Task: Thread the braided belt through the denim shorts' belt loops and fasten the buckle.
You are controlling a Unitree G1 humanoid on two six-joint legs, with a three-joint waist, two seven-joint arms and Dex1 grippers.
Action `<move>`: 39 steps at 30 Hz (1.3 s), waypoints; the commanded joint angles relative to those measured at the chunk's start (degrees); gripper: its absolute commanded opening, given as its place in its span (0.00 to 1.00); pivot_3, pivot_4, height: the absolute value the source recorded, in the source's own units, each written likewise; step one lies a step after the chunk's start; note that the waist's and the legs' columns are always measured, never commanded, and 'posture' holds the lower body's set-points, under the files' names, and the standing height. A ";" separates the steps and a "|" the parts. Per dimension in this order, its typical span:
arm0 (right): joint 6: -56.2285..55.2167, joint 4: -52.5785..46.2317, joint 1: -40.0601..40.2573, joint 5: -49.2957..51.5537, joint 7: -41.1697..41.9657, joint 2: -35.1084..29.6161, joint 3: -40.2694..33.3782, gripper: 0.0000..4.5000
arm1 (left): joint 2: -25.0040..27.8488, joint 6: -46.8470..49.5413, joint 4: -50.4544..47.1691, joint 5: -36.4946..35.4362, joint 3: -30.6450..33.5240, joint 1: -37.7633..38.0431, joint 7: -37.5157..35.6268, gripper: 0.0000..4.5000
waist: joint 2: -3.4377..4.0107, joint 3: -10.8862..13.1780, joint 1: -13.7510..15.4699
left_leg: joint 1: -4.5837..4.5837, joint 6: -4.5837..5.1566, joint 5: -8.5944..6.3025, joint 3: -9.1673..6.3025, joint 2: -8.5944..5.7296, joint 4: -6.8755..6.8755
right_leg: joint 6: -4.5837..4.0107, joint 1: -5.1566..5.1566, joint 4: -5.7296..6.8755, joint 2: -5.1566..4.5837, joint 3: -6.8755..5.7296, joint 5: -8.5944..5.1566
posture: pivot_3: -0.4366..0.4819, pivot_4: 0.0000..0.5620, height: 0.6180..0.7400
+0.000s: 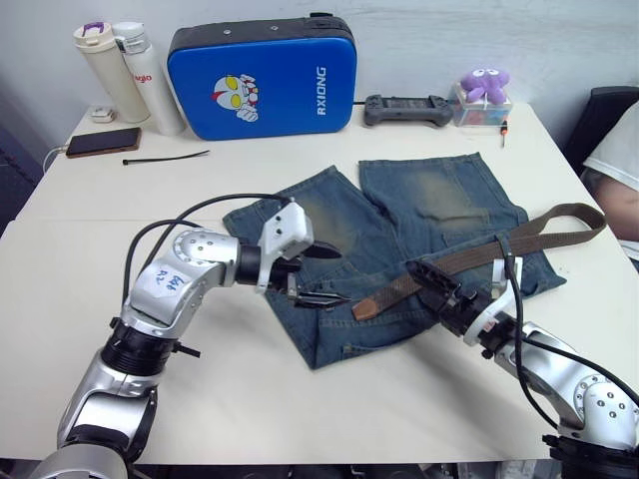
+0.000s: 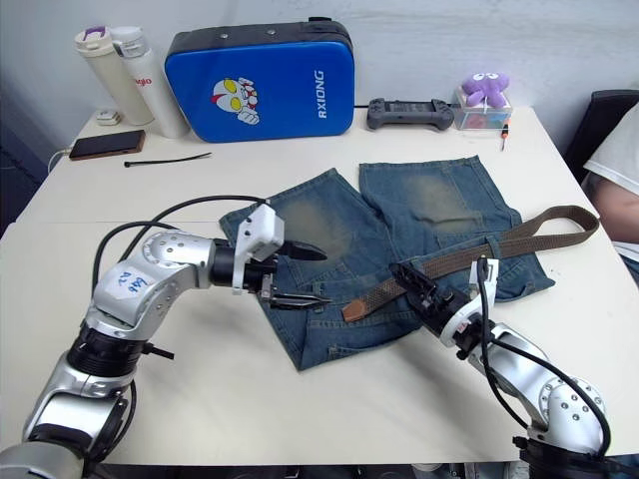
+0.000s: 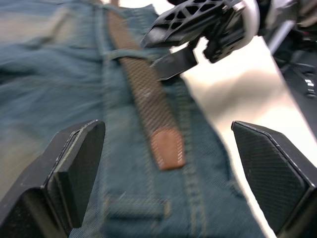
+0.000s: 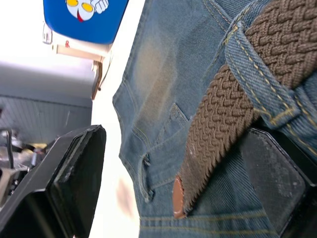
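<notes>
The denim shorts [image 1: 399, 225] lie flat on the white table, waistband towards me. The braided belt [image 1: 459, 261] runs along the waistband from a fold at the far right [image 1: 597, 218] and passes under a belt loop [image 4: 257, 74]. Its brown leather tip [image 1: 365, 307] rests on the denim. My left gripper [image 1: 327, 275] hovers open just left of the tip, which sits between its fingers [image 3: 74, 173] in the left wrist view. My right gripper [image 1: 424, 277] is open over the belt, and the strap lies against one finger [image 4: 277, 183]. The buckle is hidden.
At the back stand a blue hard case [image 1: 265, 75], two bottles [image 1: 115, 70], a phone [image 1: 103, 141], a black cable tie [image 1: 165, 157], a game controller [image 1: 407, 108] and a purple plush [image 1: 484, 85]. A person [image 1: 619, 160] sits at the right edge.
</notes>
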 commanded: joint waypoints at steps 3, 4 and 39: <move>-2.52 0.45 -0.87 3.23 -0.89 0.98 2.03 0.87 | 2.08 -0.46 -2.50 -0.40 3.08 1.35 0.82 1.00 | 0.00 0.00 -0.06 | 0.00 0.01 -0.01 0.00 0.00 0.00 | 0.00 0.00 0.00 -0.01 0.00 0.00 | 0.48 0.27 0.99; -2.87 0.47 -0.97 3.66 -0.93 1.09 2.23 0.81 | 2.37 -0.38 -2.66 -0.51 3.29 1.53 0.90 1.00 | 0.00 0.00 -0.08 | 0.00 0.01 -0.01 0.00 0.00 0.00 | 0.00 0.00 0.00 -0.01 0.00 0.00 | 0.48 0.27 0.99; -14.02 -2.31 -1.09 -16.60 -4.10 16.97 14.44 0.01 | 8.02 3.90 -6.88 -2.80 6.57 5.88 1.46 1.00 | 0.02 0.00 -1.15 | 0.07 -0.06 0.03 0.00 0.00 -0.33 | -0.01 -0.11 -0.03 -0.03 0.04 0.00 | 0.48 0.27 0.99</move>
